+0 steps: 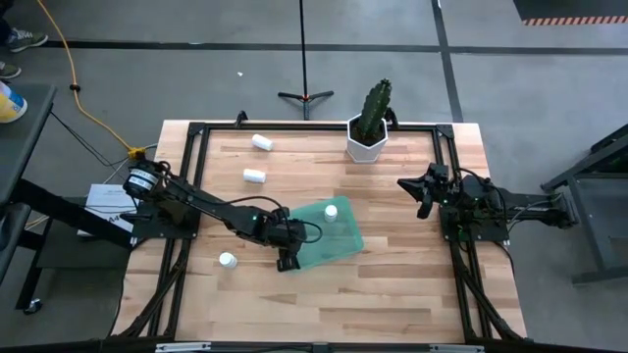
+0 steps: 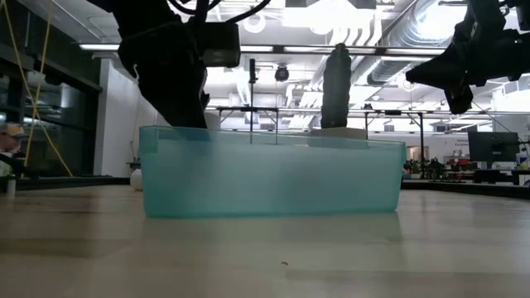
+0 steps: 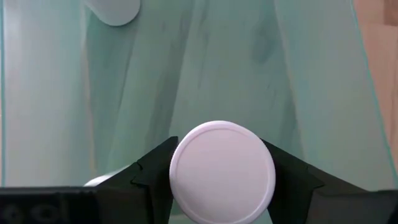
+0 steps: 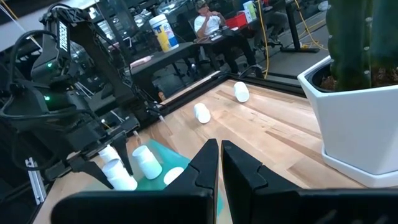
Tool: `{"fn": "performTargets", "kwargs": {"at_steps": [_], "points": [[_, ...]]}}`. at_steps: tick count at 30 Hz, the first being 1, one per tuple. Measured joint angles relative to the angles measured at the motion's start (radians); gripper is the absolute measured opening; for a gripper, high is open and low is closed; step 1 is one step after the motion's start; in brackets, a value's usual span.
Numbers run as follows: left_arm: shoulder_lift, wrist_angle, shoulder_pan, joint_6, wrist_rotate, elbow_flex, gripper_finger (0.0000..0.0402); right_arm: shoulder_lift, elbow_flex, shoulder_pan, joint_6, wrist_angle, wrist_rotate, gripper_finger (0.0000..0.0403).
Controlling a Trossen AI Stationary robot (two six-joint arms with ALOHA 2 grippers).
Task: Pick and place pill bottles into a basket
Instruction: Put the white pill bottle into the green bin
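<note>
The teal-green basket point(image 1: 339, 240) lies at the table's middle. My left gripper point(image 1: 287, 260) is over its near left corner, shut on a white pill bottle point(image 3: 222, 171), which also shows in the right wrist view point(image 4: 118, 174). Another bottle point(image 1: 332, 211) stands inside the basket near its far side. Three bottles are on the bare table: two lying at the far left point(image 1: 261, 142) point(image 1: 254, 176) and one point(image 1: 228, 260) left of the basket. My right gripper point(image 1: 424, 191) hangs shut and empty above the table's right side. My left gripper pinches the pill bottle by its round sides point(image 3: 177, 168) between its two fingers point(image 3: 149, 171), one on either side. The fingers come from above, pointing down into the basket. The bottle's round end faces the wrist camera. Whether it rests on the basket's floor, I cannot tell.
A white hexagonal pot with a cactus point(image 1: 369, 137) stands at the far edge, right of the middle. A black frame point(image 1: 196, 127) runs around the tabletop. People sit in the room beyond the table point(image 4: 208, 22).
</note>
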State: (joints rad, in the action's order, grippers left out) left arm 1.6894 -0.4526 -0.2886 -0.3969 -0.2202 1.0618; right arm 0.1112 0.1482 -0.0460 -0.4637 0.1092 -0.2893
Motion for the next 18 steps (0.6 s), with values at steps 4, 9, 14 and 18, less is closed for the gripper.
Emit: {"fn": "performTargets", "kwargs": {"at_steps": [4,9,14,18], "points": [[0.0,0.001,0.0,0.0,0.005,0.0,0.0224,0.0,0.0,0.0,0.0,0.0,0.0,0.0012],[0.0,0.0,0.0,0.0,0.029,0.0,0.0232,0.0,0.0,0.0,0.0,0.0,0.0,0.0012],[0.0,0.0,0.0,0.0,0.03,0.0,0.0267,0.0,0.0,0.0,0.0,0.0,0.0,0.0012],[0.0,0.0,0.0,0.0,0.029,0.0,0.0284,0.0,0.0,0.0,0.0,0.0,0.0,0.0012]]}}
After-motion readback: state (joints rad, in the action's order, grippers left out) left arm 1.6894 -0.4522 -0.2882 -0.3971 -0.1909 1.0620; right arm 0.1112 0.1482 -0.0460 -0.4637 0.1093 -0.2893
